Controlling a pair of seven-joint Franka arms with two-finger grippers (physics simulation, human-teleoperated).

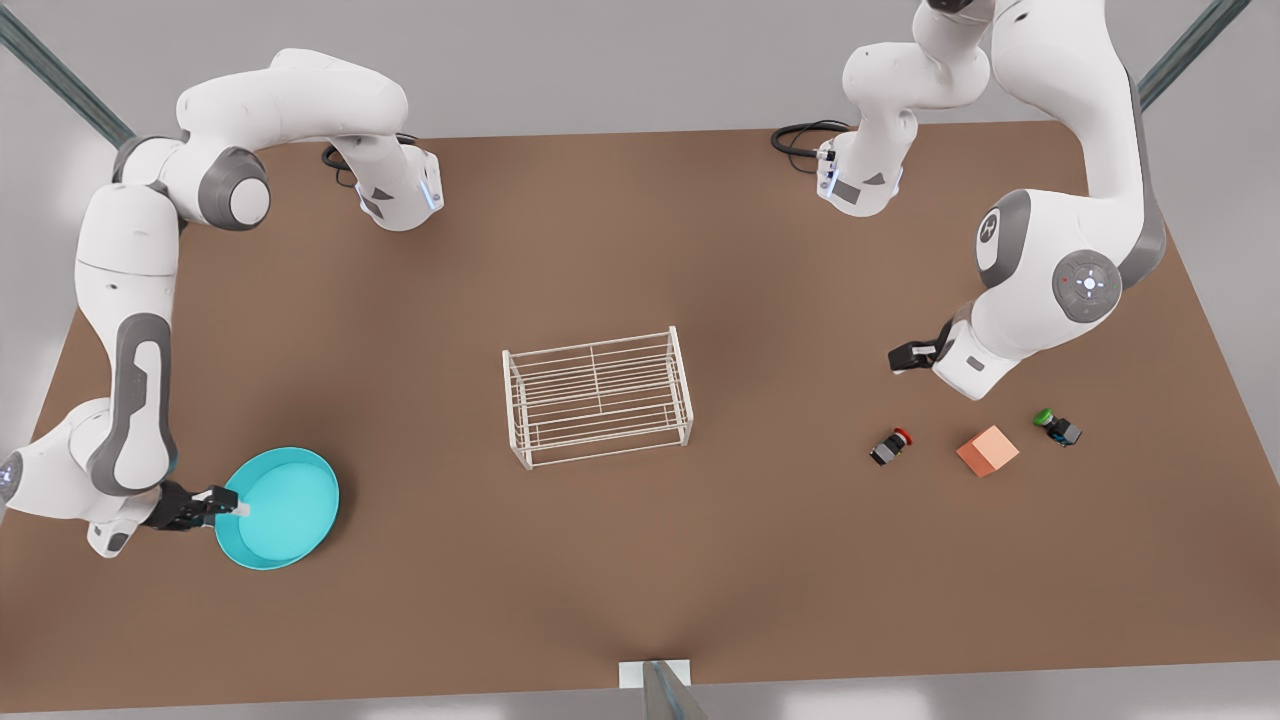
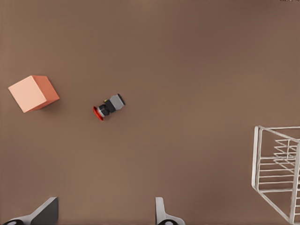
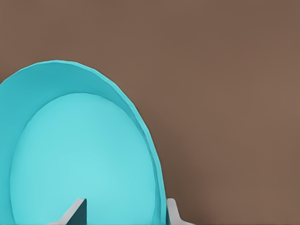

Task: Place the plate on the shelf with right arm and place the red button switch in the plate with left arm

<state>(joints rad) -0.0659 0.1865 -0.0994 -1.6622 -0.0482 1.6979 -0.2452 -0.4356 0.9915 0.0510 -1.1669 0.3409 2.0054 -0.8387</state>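
The right gripper (image 1: 232, 507) is open around the rim of the round turquoise plate (image 1: 285, 505), one finger inside, one outside. The left gripper (image 1: 905, 357) hovers with fingers apart over the plain brown counter (image 1: 600, 230), grey walls around. Just beyond it, the dark red-capped button switch (image 1: 889, 446) lies on its side, cap pointing away from the white wire shelf (image 1: 597, 396).

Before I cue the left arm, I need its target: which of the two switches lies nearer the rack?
The red-capped switch. It lies on the rack side of the orange cube; the green-capped switch lies beyond the cube.
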